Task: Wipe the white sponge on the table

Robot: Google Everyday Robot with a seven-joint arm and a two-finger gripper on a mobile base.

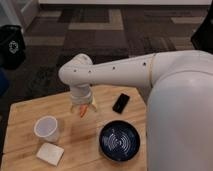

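The white sponge (pixel 50 153) lies flat on the light wooden table (pixel 30 112) near its front left corner, just in front of a white translucent cup (pixel 47 128). My gripper (pixel 83 109) hangs from the white arm over the middle of the table, to the right of the cup and up and right of the sponge, apart from both. Its tan fingers point down.
A dark blue bowl (pixel 119 140) with white rings sits at the front right of the table. A black phone (pixel 120 103) lies behind it. A black bin (pixel 12 46) stands on the carpet at the far left. My white body fills the right side.
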